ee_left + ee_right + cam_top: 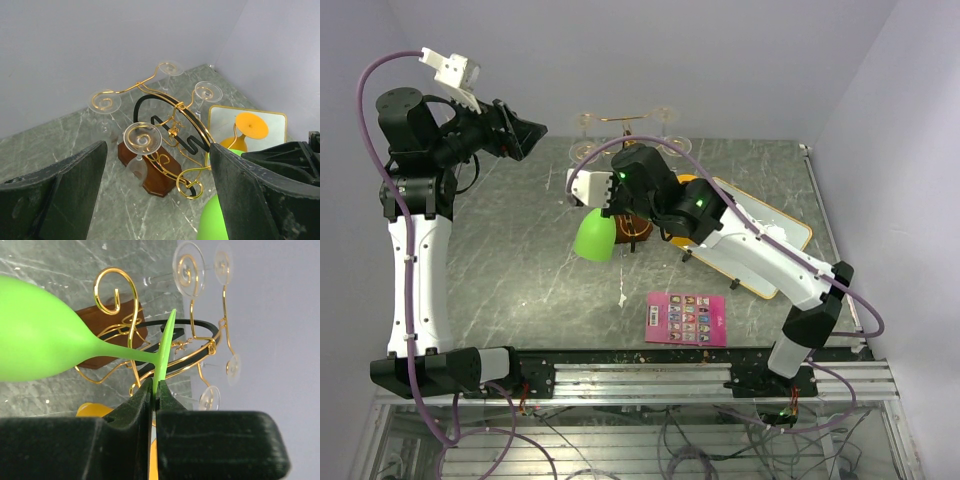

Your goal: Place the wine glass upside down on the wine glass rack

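**Green glass gripped, sitting off the rack**

The right gripper (154,390) is pinching the foot of the green wine glass (40,340) edge-on. The left gripper (157,147) is hovering with its fingers spread wide, facing the wine glass rack (170,130). The green bowl is hanging just beside the rack's wooden base (150,172). Four clear glasses (142,137) are hanging inverted from the scrolls.

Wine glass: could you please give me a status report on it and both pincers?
Right pincer shut on foot of green glass, held beside rack. Left pincer open, empty, raised. Four clear glasses hang on it; nearest scroll free.
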Tool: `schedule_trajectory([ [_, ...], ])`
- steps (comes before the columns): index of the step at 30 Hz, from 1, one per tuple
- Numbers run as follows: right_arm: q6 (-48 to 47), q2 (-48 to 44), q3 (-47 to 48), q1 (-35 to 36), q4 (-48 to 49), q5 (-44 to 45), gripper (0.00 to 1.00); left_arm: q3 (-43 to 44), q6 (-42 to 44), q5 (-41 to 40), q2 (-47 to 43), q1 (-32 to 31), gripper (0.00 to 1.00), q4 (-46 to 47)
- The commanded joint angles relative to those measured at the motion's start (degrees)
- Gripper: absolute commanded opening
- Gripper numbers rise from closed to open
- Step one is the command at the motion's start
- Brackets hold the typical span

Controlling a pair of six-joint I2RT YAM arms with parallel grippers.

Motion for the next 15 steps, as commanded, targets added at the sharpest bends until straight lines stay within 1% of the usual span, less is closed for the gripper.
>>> schedule_trajectory([
  [1, -1.18, -1.14, 0.51, -0.06, 3.66, 3.23, 0.0, -0.69, -0.7, 1.61, -0.06, 0.81, 0.93, 2.57],
  [4, -2.93, -0.84, -1.46, -0.06, 6.17, 6.8, 0.0, -0.7, -0.77, 1.78, -0.06, 0.86, 0.93, 2.52],
  [8, -4.76, -0.52, -3.36, 0.0, 8.11, 9.17, 0.0, -0.7, -0.72, 1.74, -0.25, 0.88, 0.93, 2.67],
  [15, -6.58, -0.31, -5.52, -0.04, 8.73, 9.02, 0.0, -0.85, -1.16, 2.02, -0.56, 0.96, 0.93, 2.93],
])
